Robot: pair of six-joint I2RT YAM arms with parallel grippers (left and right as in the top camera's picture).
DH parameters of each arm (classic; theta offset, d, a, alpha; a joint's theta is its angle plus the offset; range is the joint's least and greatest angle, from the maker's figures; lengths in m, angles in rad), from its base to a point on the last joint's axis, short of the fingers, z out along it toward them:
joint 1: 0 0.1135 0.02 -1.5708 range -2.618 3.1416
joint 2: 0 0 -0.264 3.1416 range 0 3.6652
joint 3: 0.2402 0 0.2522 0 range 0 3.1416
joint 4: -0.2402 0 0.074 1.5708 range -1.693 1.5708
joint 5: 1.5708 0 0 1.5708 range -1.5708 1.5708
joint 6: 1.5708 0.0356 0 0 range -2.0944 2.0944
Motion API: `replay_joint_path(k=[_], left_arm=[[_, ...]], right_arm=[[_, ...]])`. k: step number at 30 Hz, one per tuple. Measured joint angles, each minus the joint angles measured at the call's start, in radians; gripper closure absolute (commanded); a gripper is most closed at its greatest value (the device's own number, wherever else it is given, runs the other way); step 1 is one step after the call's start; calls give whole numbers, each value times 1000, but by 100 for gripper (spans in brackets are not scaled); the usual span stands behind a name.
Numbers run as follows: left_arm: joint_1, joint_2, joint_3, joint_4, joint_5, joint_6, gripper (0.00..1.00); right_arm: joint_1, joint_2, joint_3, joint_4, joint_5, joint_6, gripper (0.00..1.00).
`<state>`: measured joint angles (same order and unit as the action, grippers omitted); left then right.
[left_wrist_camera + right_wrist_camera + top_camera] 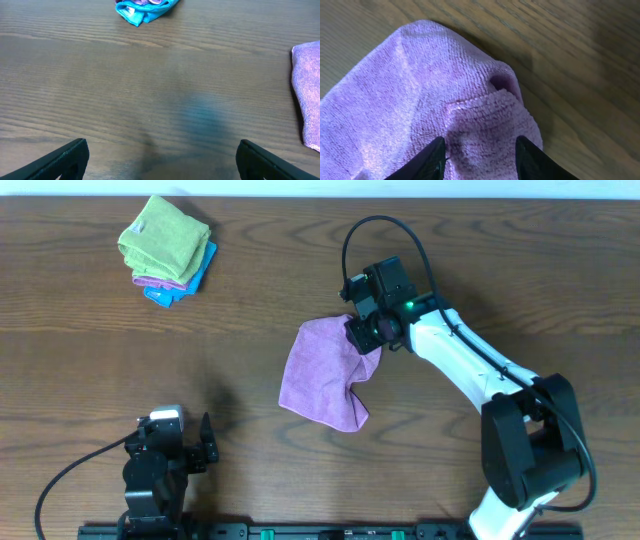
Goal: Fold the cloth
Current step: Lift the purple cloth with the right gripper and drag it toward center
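Observation:
A purple cloth (320,375) lies crumpled on the wooden table, right of centre. My right gripper (365,335) is at its upper right corner. In the right wrist view the fingers (480,145) are closing over a bunched ridge of the cloth (420,90), which rises between them like a tent. My left gripper (205,442) hovers at the front left, open and empty, well away from the cloth. In the left wrist view its fingers (162,147) are spread wide over bare wood, and the cloth's edge (307,90) shows at the far right.
A stack of folded cloths (165,245), green over purple and blue, sits at the back left; its blue edge shows in the left wrist view (142,10). The right arm's black cable loops above the gripper.

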<state>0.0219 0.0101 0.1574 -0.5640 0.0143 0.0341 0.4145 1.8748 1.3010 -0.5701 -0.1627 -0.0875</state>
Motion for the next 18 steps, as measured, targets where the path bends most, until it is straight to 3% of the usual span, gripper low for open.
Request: replay_joint_path(k=[4, 9, 18], left_arm=[[0, 0, 0, 0, 0, 0, 5], [0, 0, 0, 0, 0, 0, 5], [0, 0, 0, 0, 0, 0, 5]], right_arm=[[0, 8, 0, 9, -18, -1, 65], [0, 48, -1, 13, -22, 7, 97], [0, 44, 20, 22, 4, 4, 99]])
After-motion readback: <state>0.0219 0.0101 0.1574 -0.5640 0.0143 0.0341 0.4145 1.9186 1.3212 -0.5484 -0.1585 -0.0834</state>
